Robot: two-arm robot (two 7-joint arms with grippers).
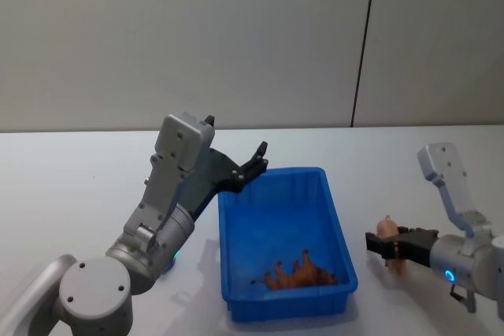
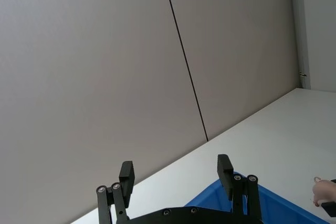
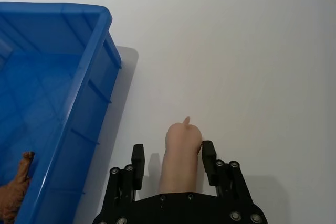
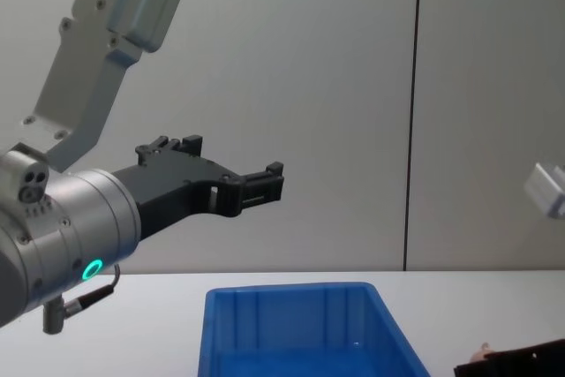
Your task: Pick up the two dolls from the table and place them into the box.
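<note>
The blue box (image 1: pixel 335 218) stands on the white table (image 1: pixel 79 186) in front of me. Inside it, at the near end, the brown lion doll (image 1: pixel 298 275) lies on its side, and its edge appears again (image 3: pixel 13 192) in the right wrist view. To the right of the box, low over the table, my right gripper (image 1: pixel 376 243) is closing on the pale pink doll (image 1: pixel 387 228), which pokes out between its fingers (image 3: pixel 181 150). My left gripper (image 1: pixel 256 161) hangs open and empty (image 2: pixel 176 174) in the air above the box's far left corner.
A grey wall with a dark vertical seam (image 1: pixel 362 45) runs behind the table. Bare tabletop (image 3: pixel 252 51) stretches right of the box and beyond it. The left arm's forearm (image 4: pixel 71 209) looms to the left of the box (image 4: pixel 291 324).
</note>
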